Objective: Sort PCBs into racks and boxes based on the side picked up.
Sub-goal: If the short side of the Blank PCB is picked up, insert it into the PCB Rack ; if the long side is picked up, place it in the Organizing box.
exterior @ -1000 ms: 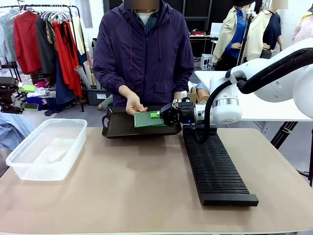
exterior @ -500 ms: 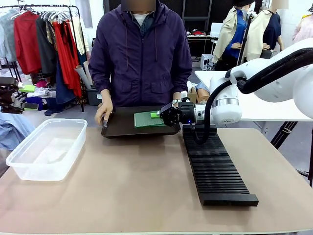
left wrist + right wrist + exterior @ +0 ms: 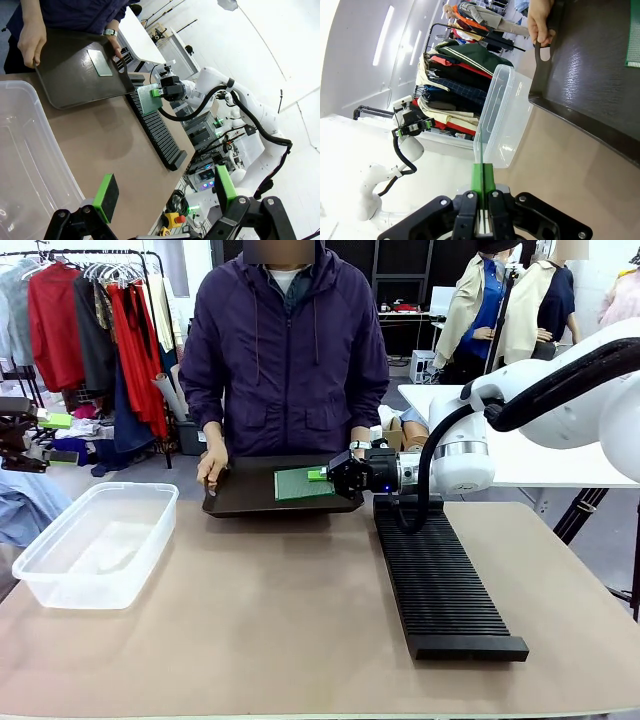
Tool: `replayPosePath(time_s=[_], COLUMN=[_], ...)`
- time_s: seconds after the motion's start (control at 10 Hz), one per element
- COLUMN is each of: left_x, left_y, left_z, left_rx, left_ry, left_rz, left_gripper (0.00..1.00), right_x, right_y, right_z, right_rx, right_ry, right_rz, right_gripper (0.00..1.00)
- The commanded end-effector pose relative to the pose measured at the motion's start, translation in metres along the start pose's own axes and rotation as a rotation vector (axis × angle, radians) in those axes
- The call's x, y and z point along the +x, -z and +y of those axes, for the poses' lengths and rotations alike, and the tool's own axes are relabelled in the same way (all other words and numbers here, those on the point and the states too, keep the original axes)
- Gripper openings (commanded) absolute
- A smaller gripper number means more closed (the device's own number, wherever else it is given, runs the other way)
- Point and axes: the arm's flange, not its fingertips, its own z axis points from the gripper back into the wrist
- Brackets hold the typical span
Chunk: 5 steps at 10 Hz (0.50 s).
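Right gripper (image 3: pixel 330 476) is at the far end of the rack (image 3: pixel 440 580), well apart from the box (image 3: pixel 70 590) where the left gripper (image 3: pixel 165 200) hangs wide open, and just beside the tray (image 3: pixel 245 490) the person holds at both ends; it's clamped on one edge of a PCB (image 3: pixel 300 484). Pick looks done, placement pending: next move needs the rack-or-box call from the gripped side, then, if rack, board on edge and lined up with a slot. Second PCB (image 3: pixel 100 62) lies on the tray.

1 green PCB (image 3: pixel 298 484) held near black rack (image 3: pixel 440 580); clear tub (image 3: pixel 75 588) well apart.
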Motion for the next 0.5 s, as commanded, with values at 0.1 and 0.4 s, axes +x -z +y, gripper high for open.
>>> replayPosePath(time_s=[0.1,0.4], left_x=[-0.0003,-0.0003], left_y=[-0.0012,-0.0012], left_z=[-0.0024,-0.0024], left_rx=[-0.007,-0.007], left_ry=[-0.003,-0.003], left_rz=[0.001,0.001], left_gripper=[1.0,1.0], right_x=[-0.0011,-0.0011], right_y=[0.002,0.002], right_z=[-0.0003,-0.0003], right_rx=[-0.004,-0.004], right_ry=[-0.011,-0.011], right_rz=[-0.014,-0.014], right_gripper=[0.0,0.0])
